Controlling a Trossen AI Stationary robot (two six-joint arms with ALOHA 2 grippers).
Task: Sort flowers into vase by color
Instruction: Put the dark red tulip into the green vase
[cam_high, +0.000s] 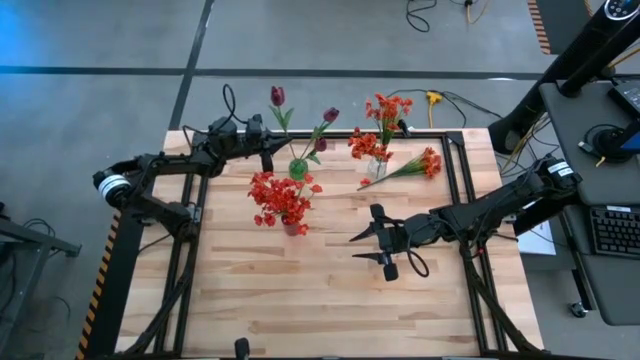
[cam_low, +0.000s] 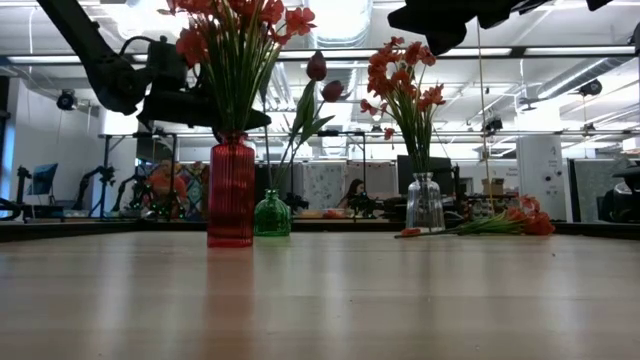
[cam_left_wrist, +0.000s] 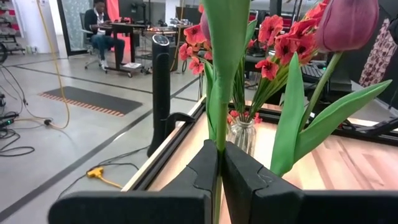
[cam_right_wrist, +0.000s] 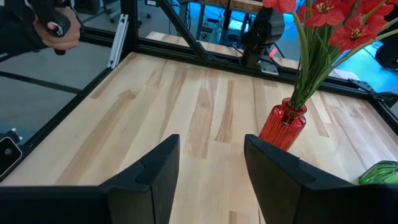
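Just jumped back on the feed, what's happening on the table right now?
The left gripper is shut on a purple tulip stem over the green vase, which already holds a purple tulip. The red vase holds the red blooms, and the clear vase holds orange-red blooms. One orange-red stem lies on the table beside the clear vase. The right gripper is open and empty above mid-table.

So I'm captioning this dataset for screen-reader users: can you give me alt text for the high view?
Seen from above, the left gripper is shut on a purple tulip stem over the green vase, while the right gripper waits open mid-table. A red vase holds red blooms, a clear vase orange-red ones, and one orange-red stem lies on the table.
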